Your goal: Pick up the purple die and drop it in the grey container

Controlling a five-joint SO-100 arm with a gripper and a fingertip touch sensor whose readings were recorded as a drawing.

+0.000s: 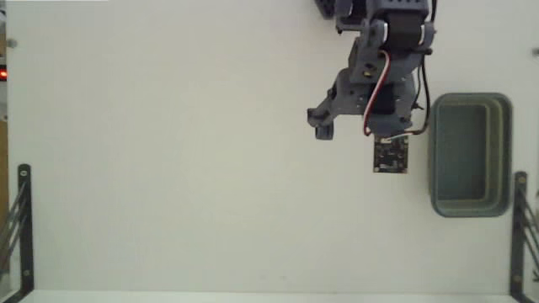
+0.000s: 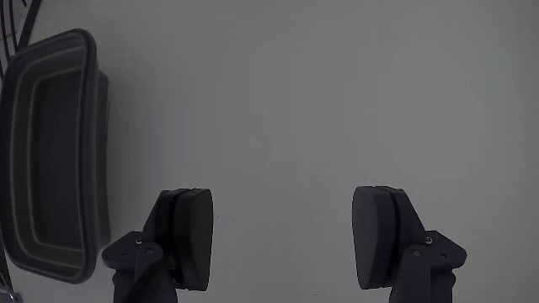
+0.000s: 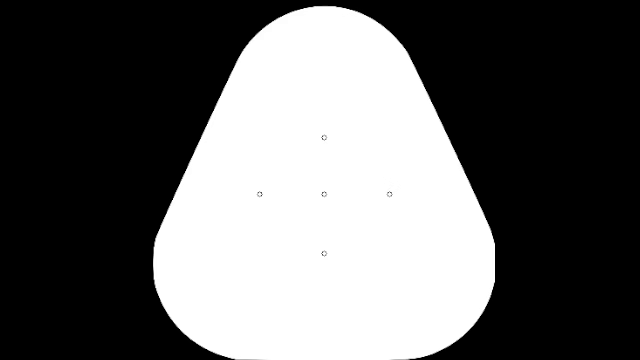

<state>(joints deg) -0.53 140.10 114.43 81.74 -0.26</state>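
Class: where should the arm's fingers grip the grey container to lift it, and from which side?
Grip the grey container by its long wall nearest the arm, from above: it sits mouth up, seemingly too wide to span, but one upright wall should fit the open gripper.

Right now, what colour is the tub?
Grey-green tub, clearest in the fixed view.

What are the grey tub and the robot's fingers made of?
The tub looks like matte plastic: one smooth moulded piece with rounded corners and a thick rim. The fingers look like dark matte plastic too, perhaps printed, though no layer lines show. The gripper is open and empty.
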